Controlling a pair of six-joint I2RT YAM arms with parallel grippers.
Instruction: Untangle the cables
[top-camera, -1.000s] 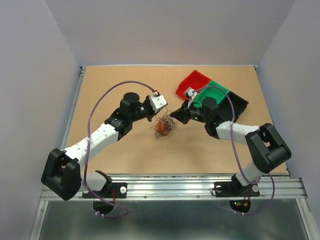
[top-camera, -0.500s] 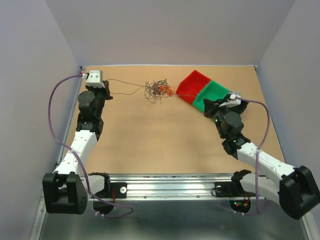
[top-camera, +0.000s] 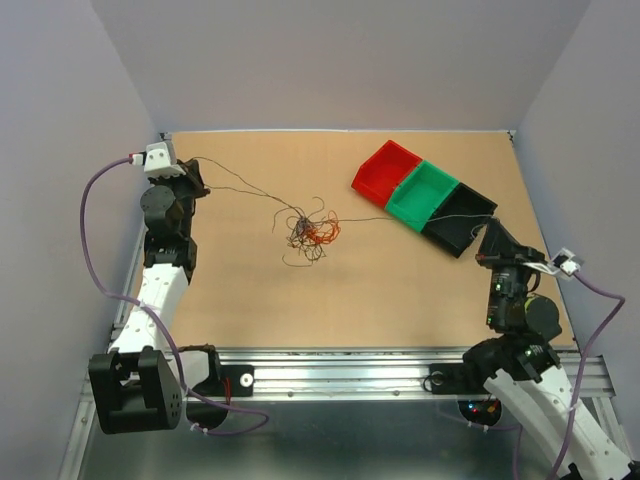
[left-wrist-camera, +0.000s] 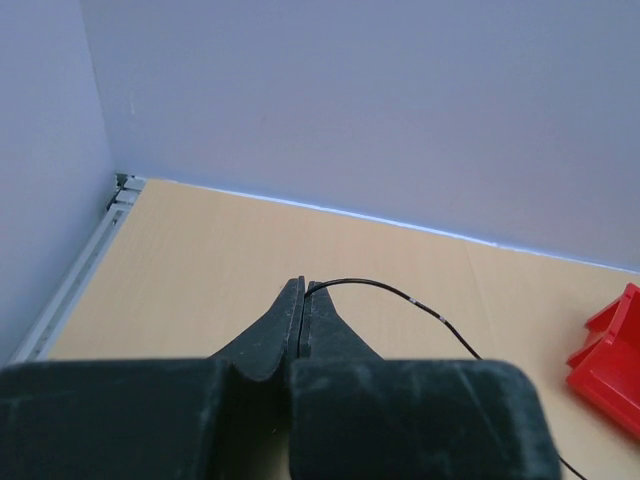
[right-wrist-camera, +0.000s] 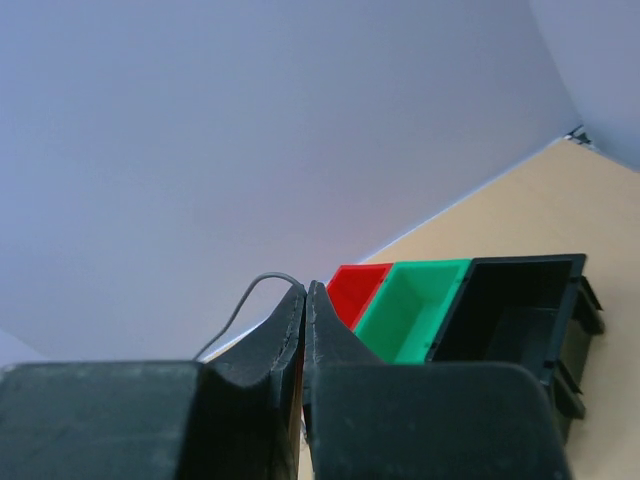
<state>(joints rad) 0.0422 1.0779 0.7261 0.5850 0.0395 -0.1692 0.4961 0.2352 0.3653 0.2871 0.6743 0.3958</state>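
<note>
The cables form a tangle (top-camera: 308, 232) of thin black, grey and orange-red curly wires on the table's middle. My left gripper (top-camera: 198, 180) is at the far left, shut on the end of a black wire (left-wrist-camera: 400, 293) that runs from the fingertips (left-wrist-camera: 300, 300) to the tangle. My right gripper (top-camera: 487, 232) is at the right, by the black bin, shut on a thin grey wire (right-wrist-camera: 255, 285) that leaves its fingertips (right-wrist-camera: 290, 310) and leads over the bins toward the tangle.
A row of three bins lies at the back right: red (top-camera: 385, 170), green (top-camera: 424, 193) and black (top-camera: 462, 217). They also show in the right wrist view: red bin (right-wrist-camera: 358, 285), green bin (right-wrist-camera: 415, 300), black bin (right-wrist-camera: 520, 310). Walls enclose the table on three sides.
Both arms have swung out from the middle to opposite sides, each holding a wire. The tangle moved to the back, then back toward the middle, with strands drawn out.
</note>
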